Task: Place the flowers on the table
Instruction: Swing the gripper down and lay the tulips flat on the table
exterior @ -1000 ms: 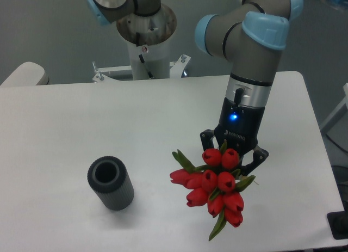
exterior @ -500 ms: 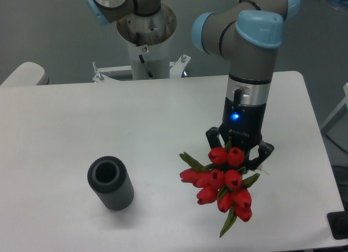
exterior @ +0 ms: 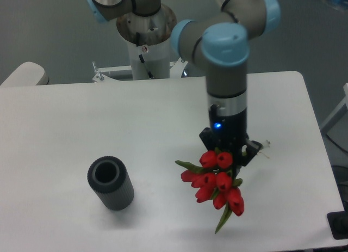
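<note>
The flowers (exterior: 216,181), a bunch of red tulips with green leaves, hang under my gripper (exterior: 225,153) over the right front part of the white table (exterior: 81,127). The blooms point toward the camera and hide the stems. The gripper's jaws are closed around the bunch just behind the top blooms, so it is shut on the flowers. The lowest blooms hang clear of the tabletop.
A dark grey ribbed cylinder (exterior: 110,183) stands upright at the front left of the table, well apart from the flowers. The arm's white base (exterior: 147,50) stands behind the far edge. The table's front edge runs just below the flowers.
The arm has swung and tilted, and the gripper with the flowers has shifted a little to the left and slightly up in the view. The cylinder has not moved.
</note>
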Robot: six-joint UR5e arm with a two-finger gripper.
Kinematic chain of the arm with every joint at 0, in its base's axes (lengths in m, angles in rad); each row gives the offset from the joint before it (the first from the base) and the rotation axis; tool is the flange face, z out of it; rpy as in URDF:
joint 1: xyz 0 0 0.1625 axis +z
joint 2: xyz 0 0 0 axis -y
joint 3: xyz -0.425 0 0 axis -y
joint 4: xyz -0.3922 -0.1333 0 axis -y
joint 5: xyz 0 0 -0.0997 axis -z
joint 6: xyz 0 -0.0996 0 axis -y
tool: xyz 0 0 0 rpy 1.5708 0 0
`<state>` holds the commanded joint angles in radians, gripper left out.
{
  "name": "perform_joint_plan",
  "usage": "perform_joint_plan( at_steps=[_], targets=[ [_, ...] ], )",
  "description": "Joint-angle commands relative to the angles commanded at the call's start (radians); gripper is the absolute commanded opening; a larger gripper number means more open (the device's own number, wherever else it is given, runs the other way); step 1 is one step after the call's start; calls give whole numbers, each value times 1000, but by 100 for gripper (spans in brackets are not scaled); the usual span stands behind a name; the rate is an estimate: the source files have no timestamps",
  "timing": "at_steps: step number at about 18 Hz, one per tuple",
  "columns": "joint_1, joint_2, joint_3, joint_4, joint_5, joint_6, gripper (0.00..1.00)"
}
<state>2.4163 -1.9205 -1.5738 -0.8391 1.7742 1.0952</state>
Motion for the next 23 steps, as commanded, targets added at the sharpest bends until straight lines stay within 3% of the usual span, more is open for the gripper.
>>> perform_joint_plan(
  at_steps=[5, 16, 23],
  targets=[
    [-81, -52, -32, 5, 229, 3, 34],
    [-72, -87, -133, -8, 231, -26, 34],
    [-71, -123, -150, -28, 229, -44, 34]
  ],
)
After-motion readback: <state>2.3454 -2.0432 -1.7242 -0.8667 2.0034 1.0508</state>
